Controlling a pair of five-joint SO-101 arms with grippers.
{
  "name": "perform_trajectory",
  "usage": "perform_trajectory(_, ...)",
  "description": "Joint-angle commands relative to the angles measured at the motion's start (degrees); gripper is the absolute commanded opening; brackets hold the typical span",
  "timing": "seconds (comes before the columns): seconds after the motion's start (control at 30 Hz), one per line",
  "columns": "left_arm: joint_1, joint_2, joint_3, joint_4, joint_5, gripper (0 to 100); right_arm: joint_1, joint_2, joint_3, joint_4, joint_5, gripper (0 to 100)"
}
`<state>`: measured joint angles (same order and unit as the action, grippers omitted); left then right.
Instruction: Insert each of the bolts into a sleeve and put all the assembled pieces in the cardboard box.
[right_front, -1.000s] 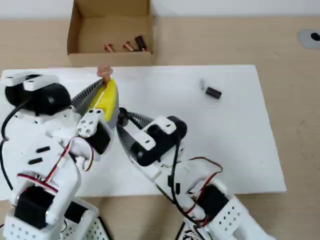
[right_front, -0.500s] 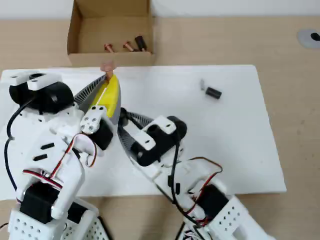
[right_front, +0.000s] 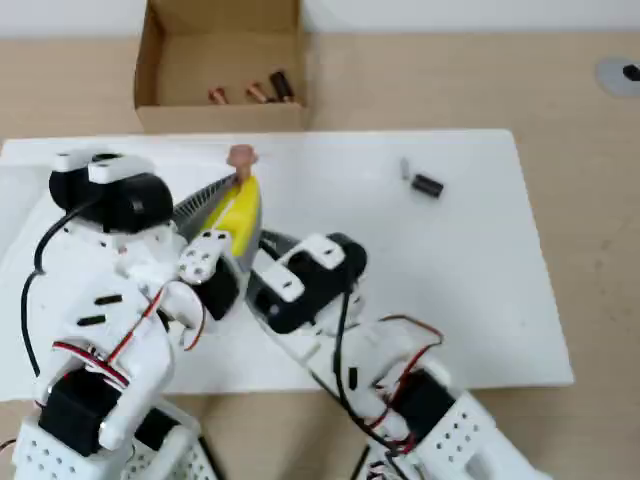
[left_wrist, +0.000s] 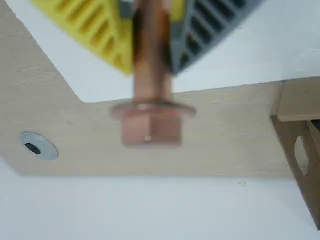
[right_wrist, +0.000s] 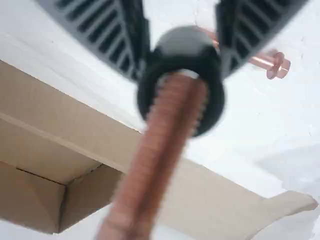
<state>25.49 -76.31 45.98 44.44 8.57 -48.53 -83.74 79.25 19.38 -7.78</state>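
shift: left gripper (right_front: 240, 182) carries the bolt (right_front: 241, 157) toward 4 o'clock, away from the cardboard box (right_front: 148, 70) and closer to the right gripper (right_wrist: 181, 62)
left grip: closed tight on the bolt shank, head protruding
right grip: clamped around a black sleeve (right_wrist: 182, 42), threaded shank in its bore
read: looks like the mating step, boxing not yet

The copper hex-headed bolt (left_wrist: 151, 75) is blurring at the left wrist camera, its shank running off the edge between yellow and grey ribbed fingers (left_wrist: 90, 30). The black round sleeve (right_wrist: 150, 91) is blurring likewise. Small pieces (right_front: 255, 92) in the brown cardboard box (right_front: 148, 62) are looking like copper bolts and a black sleeve.
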Motion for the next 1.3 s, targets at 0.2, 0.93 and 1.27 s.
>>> perform_trajectory(0.2, 0.18, -6.64, -4.22, 9.93, -7.47, 1, 3.3, -1.45, -4.62, -1.14, -0.62, 0.9)
perform_trajectory(0.93, -15.91, -22.2, 1.32, 10.37, -19.43, 1, 3.21, -0.92, -10.24, 10.73, -5.89, 0.9)
perform_trajectory(1.27, -38.68, -21.67, 8.35, 18.55, -19.43, 1, 3.21, -0.92, -11.65, 23.12, -5.71, 1.0)
